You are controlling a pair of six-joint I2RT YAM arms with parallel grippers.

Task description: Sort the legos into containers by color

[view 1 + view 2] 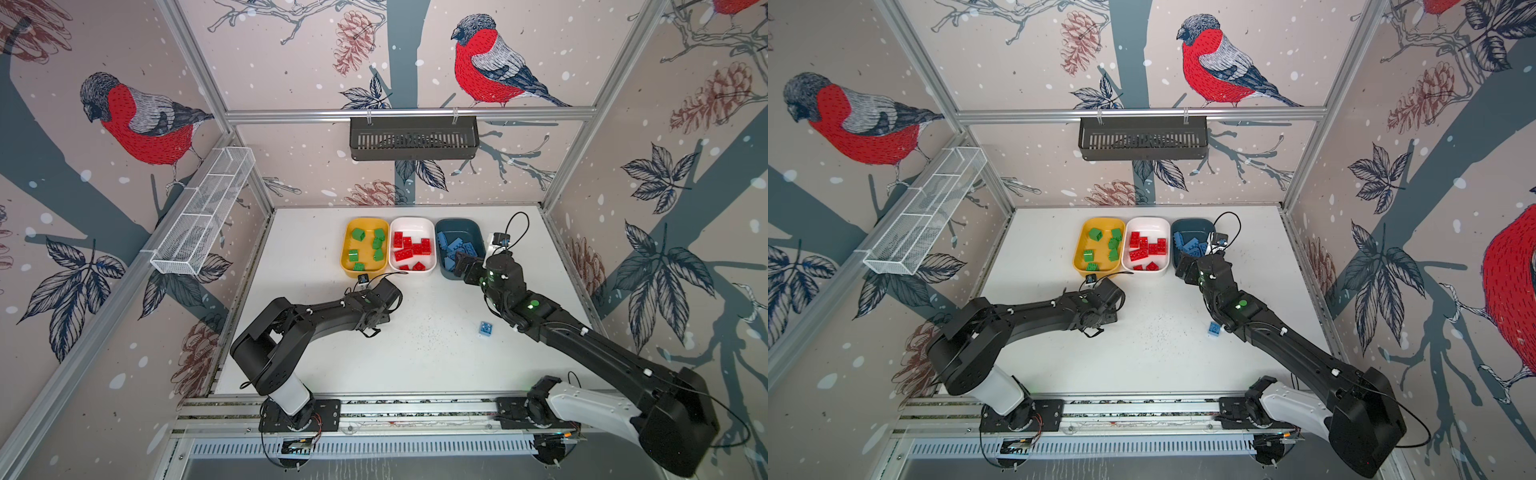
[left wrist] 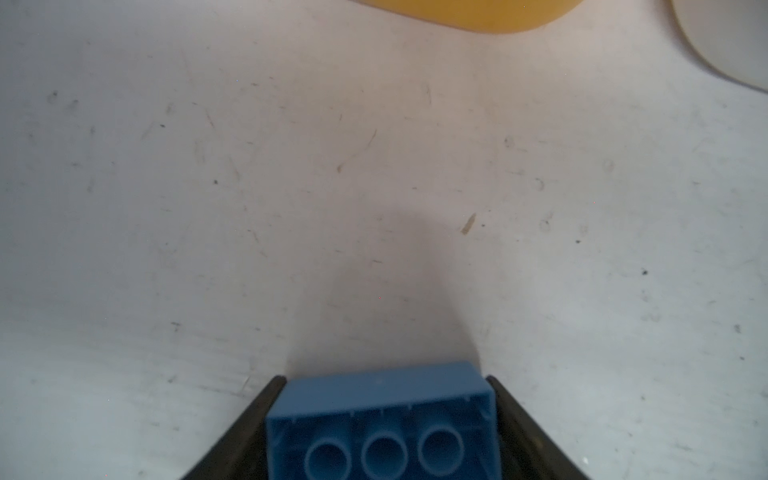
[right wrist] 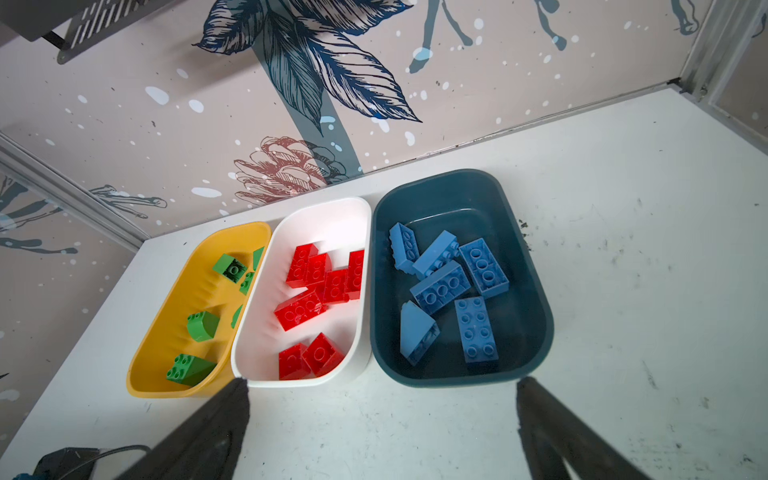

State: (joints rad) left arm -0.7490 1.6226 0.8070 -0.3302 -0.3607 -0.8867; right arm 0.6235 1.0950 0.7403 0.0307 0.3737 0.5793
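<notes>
Left gripper (image 2: 384, 379) pinches a blue brick (image 2: 382, 419) over open surface (image 2: 374, 187) short of the yellow tub (image 2: 469, 14); right gripper (image 3: 383, 384) hangs wide, empty.

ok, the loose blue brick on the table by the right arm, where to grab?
Take the loose blue brick by two opposite side walls, from straight above. It looks small and square, flat on the table, nothing touching it, so either pair should suit. The right gripper, open, is nearer.

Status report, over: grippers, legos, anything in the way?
Left gripper clamps long blue brick. Right gripper open, empty, by teal tub. One small blue brick loose beside right arm. Nothing blocking.
</notes>
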